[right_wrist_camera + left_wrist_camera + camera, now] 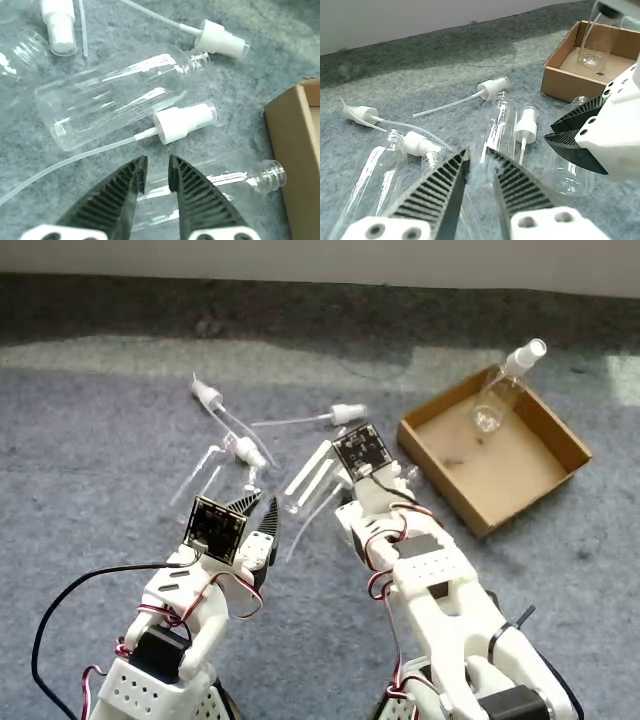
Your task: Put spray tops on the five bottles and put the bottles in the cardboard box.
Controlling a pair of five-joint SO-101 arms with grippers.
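The grey surface (90,440) is lying open along its left side, giving the left arm free room there. The left pincer (476,155) is hanging low with its jaws slightly parted, gripping nothing, and its tips are pointing into the loose parts.

Just ahead of it an uncapped clear bottle (196,475) is lying on its side, and a white spray top (248,452) is resting beside that bottle's neck. Farther back a second spray top (207,393) is trailing its thin tube across the carpet. A third spray top (347,413) is lying nearer the middle, its tube stretching leftward.

One more clear bottle is lying between the arms, crowding the space there. The right pincer (157,162) is hovering released, jaws a little apart, directly over another uncapped bottle (240,177), whose threaded neck is pointing toward the box. A fourth spray top (182,120) is lying just beyond the jaw tips, against the side of a larger bottle (120,95).

At the right the cardboard box (500,465) is sitting at an angle, its near wall close to the right arm. One capped bottle (500,395) is leaning inside it, its white top sticking out over the far rim. Bare carpet is running along the box's right edge.
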